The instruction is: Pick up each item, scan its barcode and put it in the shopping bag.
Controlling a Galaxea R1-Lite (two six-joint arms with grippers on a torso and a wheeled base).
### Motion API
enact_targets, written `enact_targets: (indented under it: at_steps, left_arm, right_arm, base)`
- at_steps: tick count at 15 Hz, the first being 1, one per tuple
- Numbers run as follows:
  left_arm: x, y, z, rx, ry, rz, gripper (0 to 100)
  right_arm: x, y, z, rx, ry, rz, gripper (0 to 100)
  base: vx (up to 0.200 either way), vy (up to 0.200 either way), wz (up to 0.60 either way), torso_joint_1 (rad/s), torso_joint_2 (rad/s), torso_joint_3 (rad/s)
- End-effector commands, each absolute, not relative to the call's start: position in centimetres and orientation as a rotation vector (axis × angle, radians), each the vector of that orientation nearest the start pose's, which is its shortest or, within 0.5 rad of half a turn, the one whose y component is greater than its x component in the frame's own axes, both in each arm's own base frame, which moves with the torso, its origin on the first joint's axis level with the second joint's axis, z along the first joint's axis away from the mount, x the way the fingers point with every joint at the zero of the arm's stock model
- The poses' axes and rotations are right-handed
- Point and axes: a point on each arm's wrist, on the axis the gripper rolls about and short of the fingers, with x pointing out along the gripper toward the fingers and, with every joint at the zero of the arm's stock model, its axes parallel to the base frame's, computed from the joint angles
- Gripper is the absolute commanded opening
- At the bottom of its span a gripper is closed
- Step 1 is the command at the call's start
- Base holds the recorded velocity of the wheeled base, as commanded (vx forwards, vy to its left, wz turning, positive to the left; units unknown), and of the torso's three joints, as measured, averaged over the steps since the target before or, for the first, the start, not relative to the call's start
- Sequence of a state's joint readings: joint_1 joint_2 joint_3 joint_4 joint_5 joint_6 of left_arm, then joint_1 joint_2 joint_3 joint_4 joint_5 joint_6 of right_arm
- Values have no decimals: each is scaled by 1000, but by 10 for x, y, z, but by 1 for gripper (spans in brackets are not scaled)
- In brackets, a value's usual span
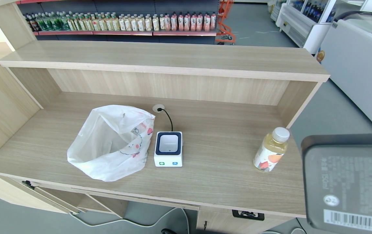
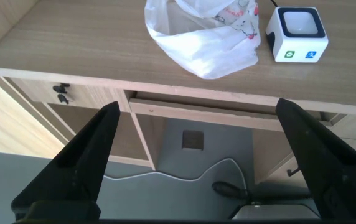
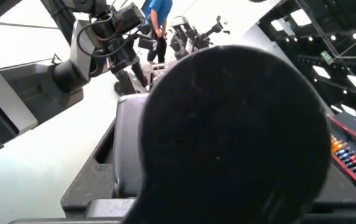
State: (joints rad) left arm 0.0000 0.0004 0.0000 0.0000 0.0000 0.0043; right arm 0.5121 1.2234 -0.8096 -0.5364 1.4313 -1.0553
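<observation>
A dark flat-sided container (image 1: 348,185) hangs in the air at the lower right of the head view, its white barcode label (image 1: 355,221) facing the camera. My right gripper (image 3: 228,143) is shut on it, and its black rounded end (image 3: 240,93) covers much of the right wrist view. A juice bottle (image 1: 271,149) with a white cap stands at the counter's right end. The white shopping bag (image 1: 114,143) lies open on the left, beside the white barcode scanner (image 1: 168,149). My left gripper (image 2: 196,162) is open and empty, higher than the counter's front edge.
The wooden counter (image 1: 218,182) has a raised back wall and side walls. A black cable (image 1: 168,118) runs from the scanner to a hole at the back. Drawers (image 2: 196,109) sit under the front edge. Freezers (image 1: 358,55) stand to the right.
</observation>
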Motion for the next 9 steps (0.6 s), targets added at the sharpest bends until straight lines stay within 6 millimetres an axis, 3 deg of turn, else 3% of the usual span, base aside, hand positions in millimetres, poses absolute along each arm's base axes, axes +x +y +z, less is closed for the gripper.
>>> enact_targets:
  at_steps: [1, 6, 8, 9]
  left_arm:
    - [-23, 0, 75, 5, 0, 0, 100]
    - [-23, 0, 75, 5, 0, 0, 100]
    - [-23, 0, 75, 5, 0, 0, 100]
    - [-23, 0, 75, 5, 0, 0, 100]
  right_arm:
    - [137, 103, 292, -753, -1134, 1673, 0]
    - [136, 100, 291, -736, -1090, 1679, 0]
    - [149, 80, 292, -709, -849, 1564, 0]
    - [161, 59, 288, -646, -603, 1404, 0]
  base:
    - [0, 0, 0, 0, 0, 0]
    - [0, 0, 0, 0, 0, 0]
    - [0, 0, 0, 0, 0, 0]
    - [0, 0, 0, 0, 0, 0]
